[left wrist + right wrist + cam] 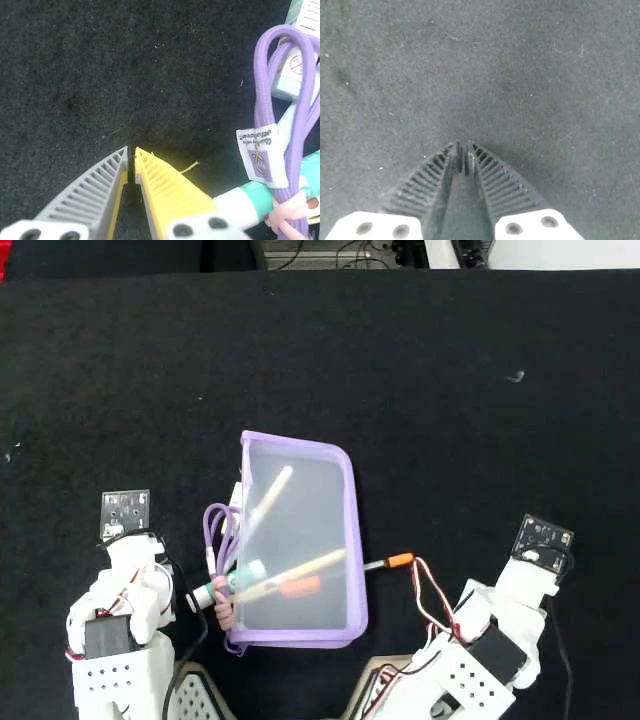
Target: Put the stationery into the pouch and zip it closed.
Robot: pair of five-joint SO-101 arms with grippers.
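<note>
Pouch [325, 515] translucent frosted plastic, purple trim; table [450, 390] matt black cloth, probably felt.

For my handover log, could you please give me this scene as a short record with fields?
Pouch: purple, flat on black table, pens under it.
Marker: teal and white, sticking out from under the pouch at its strap end.
Left gripper: shut, empty, near the strap.
Right gripper: shut, empty, over bare table.
Status: pens and marker not yet in the pouch.

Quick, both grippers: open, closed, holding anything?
Left gripper: closed, holding nothing.
Right gripper: closed, holding nothing.
</note>
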